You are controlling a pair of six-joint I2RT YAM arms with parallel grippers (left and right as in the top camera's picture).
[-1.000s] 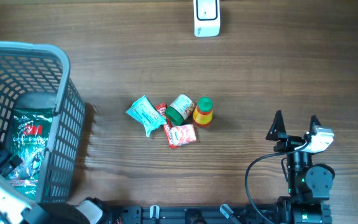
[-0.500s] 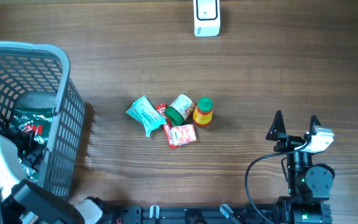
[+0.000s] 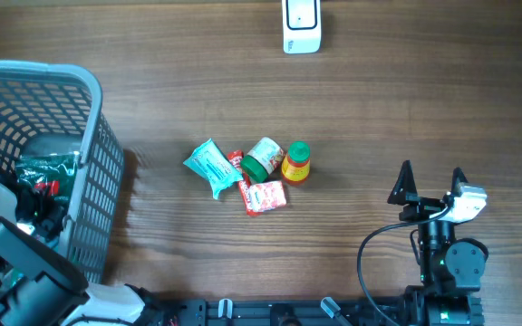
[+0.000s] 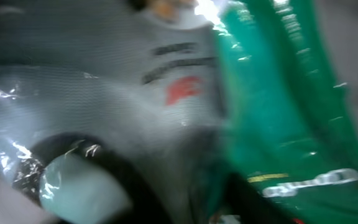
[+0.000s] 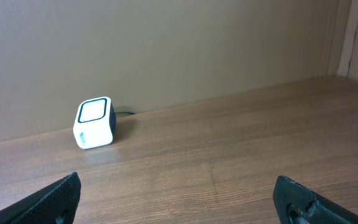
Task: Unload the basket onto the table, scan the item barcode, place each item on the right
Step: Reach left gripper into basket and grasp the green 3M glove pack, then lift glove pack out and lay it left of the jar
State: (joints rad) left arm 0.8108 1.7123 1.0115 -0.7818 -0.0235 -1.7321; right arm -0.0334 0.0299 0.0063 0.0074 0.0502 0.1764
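A green packet (image 3: 51, 167) lies in the grey mesh basket (image 3: 98, 136) at the left. My left gripper (image 3: 43, 201) reaches down into the basket right against that packet. The left wrist view is blurred and very close: the green packet (image 4: 278, 93) fills the right side and a silvery packet (image 4: 135, 81) the left. Its jaws are only dark smears, so their state does not show. The white scanner (image 3: 301, 25) stands at the far edge and also appears as a scanner (image 5: 95, 122) in the right wrist view. My right gripper (image 3: 431, 181) is open over bare wood, holding nothing.
A small pile sits mid-table: a teal packet (image 3: 210, 166), a green-lidded jar (image 3: 263, 158), a yellow bottle with a green cap (image 3: 296, 163) and a red packet (image 3: 263, 196). The basket wall stands between my left arm and the pile.
My left arm has come down and to the right and pushed deeper into the basket, now covering much of the green packet. The right arm has not moved.
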